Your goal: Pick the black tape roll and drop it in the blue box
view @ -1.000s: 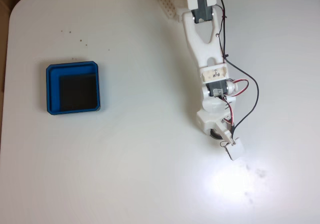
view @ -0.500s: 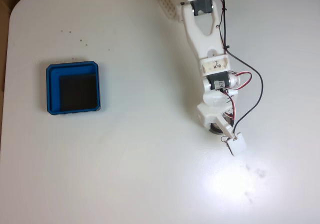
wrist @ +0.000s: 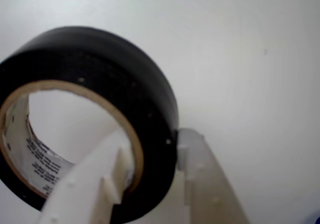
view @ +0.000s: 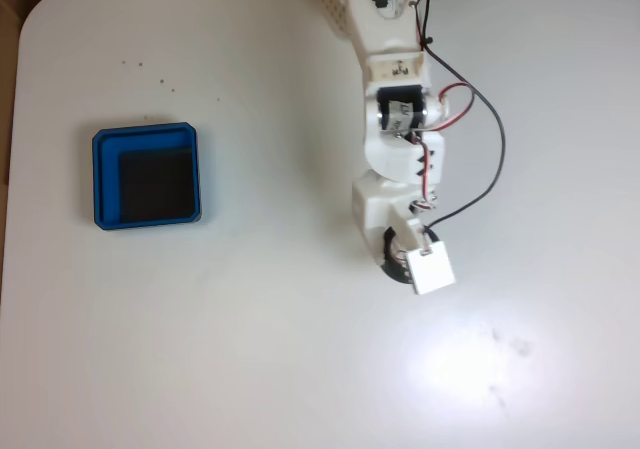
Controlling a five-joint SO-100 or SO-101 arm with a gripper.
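Wrist view: white plastic gripper (wrist: pixel 150 166) clamps the black tape roll (wrist: pixel 100 84) wall, one finger (wrist: pixel 90 184) inside its tan printed core. Fixed view: roll right of table (view: pixel 250 349) centre; glossy blue box (view: pixel 146 176) near left edge.

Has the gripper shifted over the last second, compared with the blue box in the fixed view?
Yes. The gripper has swung left in the fixed view, toward the blue box, its jaws shut on the black tape roll.
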